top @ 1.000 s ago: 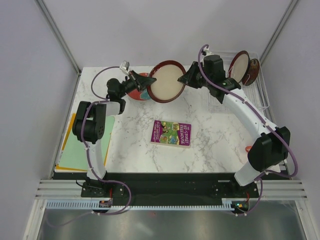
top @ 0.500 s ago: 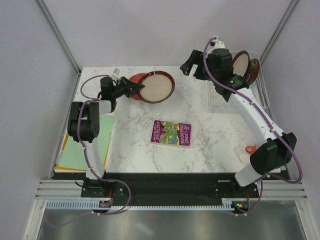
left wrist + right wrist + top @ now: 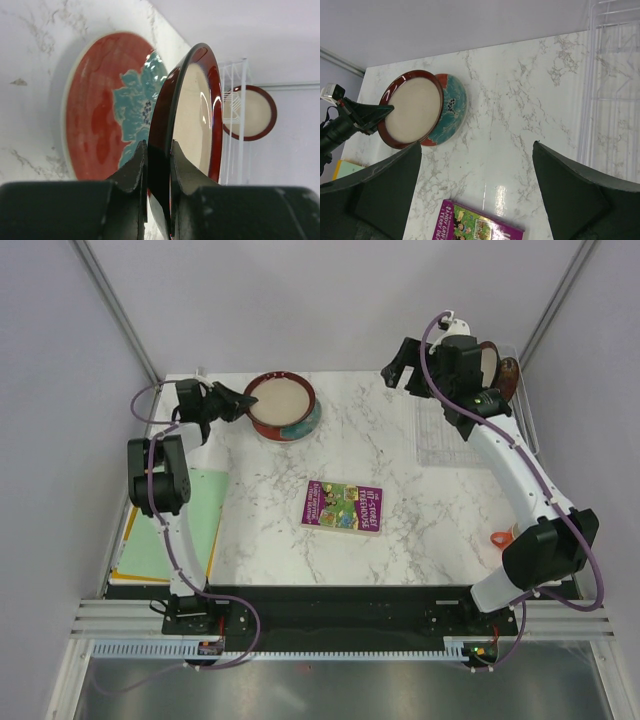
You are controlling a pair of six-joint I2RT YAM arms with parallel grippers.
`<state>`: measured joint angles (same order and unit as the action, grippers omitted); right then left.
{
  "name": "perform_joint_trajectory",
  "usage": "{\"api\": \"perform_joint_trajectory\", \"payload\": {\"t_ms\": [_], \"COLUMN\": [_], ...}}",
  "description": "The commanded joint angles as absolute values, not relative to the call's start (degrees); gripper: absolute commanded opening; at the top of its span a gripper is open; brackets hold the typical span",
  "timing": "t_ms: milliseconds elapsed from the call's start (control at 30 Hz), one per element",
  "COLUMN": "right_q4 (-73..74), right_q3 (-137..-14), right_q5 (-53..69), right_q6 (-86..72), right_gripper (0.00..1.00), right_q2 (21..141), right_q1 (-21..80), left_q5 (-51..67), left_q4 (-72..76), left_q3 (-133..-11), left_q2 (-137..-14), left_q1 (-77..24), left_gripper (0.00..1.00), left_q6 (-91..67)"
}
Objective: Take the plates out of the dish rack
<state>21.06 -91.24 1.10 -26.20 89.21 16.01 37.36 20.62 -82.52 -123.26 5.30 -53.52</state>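
Coral-red plate (image 3: 451,107) half hidden under the cream-centred brown plate (image 3: 412,109)

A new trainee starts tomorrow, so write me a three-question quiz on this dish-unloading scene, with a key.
1. True or false: the right end effector is shut on a plate.
2. What does the left end effector grip? A: the purple book. B: the rim of the dark brown plate with a cream centre. C: nothing.
3. Which plate lies flat on the marble table beneath the held one?

Key: 1 false, it is open and empty. 2 B. 3 the coral-red plate with a teal floral centre.
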Motion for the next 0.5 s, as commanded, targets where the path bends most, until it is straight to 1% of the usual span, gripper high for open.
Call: {"api": "perform_joint_trajectory", "payload": {"t_ms": [0,133,400,467], "right_q4": [20.48,20.83,21.27,21.80], "right_q3": [-90.97,-90.70,-90.09,-90.53], "right_q5": [0.35,0.35,0.35,-2.01], "right_q6": [-24.17,-23.82,-23.03,-22.06], "right_gripper": [0.98,0.98,0.98,0.98], "right_q2": [88.15,88.07,88.07,88.24], "right_q1": [14.07,13.27,12.57,12.31], "left_q5": [39.29,36.22,34.90,34.63], "left_q4": [21.27,18.38,15.82,15.65], "left_q3": [-86.66,-87.19,-90.61,-91.23], "left_q2": [-124.98,-125.68,-128.05,-128.49], "left_q1": [4.48,4.66,4.57,4.48], "left_gripper": [0.02,0.02,0.02,0.02], "left_q6": [-51.95,-50.54,-49.57,-49.40]}}
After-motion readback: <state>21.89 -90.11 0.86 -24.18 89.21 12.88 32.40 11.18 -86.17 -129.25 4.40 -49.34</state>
